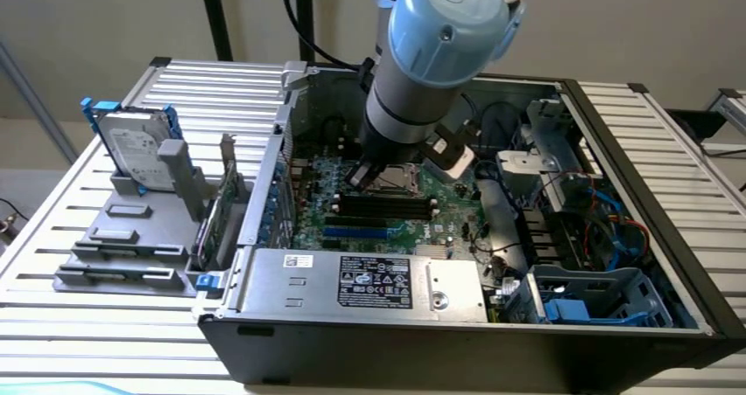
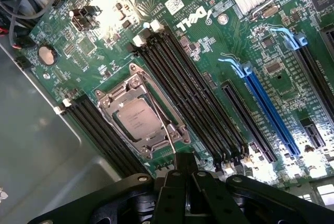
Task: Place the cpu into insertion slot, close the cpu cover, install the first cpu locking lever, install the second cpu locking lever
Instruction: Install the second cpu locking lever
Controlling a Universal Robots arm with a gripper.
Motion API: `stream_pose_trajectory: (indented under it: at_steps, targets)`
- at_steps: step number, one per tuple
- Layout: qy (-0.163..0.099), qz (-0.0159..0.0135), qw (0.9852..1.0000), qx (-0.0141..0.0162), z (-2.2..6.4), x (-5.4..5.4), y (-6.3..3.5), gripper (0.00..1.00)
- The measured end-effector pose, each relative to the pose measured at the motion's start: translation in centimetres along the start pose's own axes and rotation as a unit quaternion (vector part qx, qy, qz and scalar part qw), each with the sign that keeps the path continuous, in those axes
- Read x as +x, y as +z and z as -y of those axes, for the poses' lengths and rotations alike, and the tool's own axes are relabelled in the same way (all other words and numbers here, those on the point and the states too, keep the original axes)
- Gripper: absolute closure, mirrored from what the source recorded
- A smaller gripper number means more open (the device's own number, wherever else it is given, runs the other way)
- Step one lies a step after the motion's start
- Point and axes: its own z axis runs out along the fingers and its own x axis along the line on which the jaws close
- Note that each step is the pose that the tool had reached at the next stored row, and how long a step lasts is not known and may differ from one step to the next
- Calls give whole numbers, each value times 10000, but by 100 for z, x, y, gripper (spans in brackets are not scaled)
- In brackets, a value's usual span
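— Socket status on the motherboard point(image 2: 209, 46)?

— The cpu point(image 2: 138, 118) sits silvery face up in the socket, between the two banks of black memory slots point(image 2: 190, 96). The cpu cover point(image 2: 140, 114) lies flat over it, framing the chip through its window.

— Levers?

— One thin lever point(image 2: 168, 130) runs along the cover's edge on the memory-slot side, its end reaching the gripper point(image 2: 182, 174).

— Gripper?

— Directly over the socket, fingers closed on nothing beside the lever's tip. From outside, the arm point(image 1: 438, 54) reaches down into the open computer case point(image 1: 490, 334).
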Motion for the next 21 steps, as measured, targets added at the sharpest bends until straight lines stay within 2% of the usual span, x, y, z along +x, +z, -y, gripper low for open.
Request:
stream_pose_trajectory:
  at_steps: [6, 9, 21]
  targets:
    - [-5, -42, 10000, 30, -6, -4, 28, 89]
    - [-7, -54, 10000, 37, -16, -13, 55, 89]
    - [-16, -66, 10000, 24, -32, -58, 164, 89]
